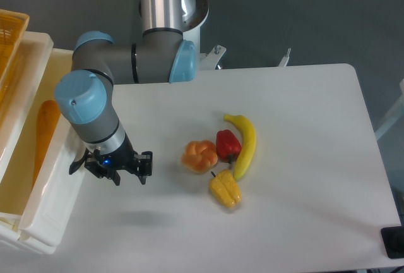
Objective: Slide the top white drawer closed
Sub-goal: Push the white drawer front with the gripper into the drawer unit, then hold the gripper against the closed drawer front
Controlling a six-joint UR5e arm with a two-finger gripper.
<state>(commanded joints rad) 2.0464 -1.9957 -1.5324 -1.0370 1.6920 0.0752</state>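
Top white drawer sat at table's left edge w/ the gripper pressed against its front panel (handle mostly hidden behind the wrist). Fingers were partly spread. An orange carrot lay inside the drawer.

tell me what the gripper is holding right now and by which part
Nothing is visibly held. The gripper sits against the front panel of the top white drawer, by its black handle; whether a finger hooks it cannot be told.

My arm has grey metal links with light-blue joint caps. At seven o'clock its black gripper shows a small blue light.
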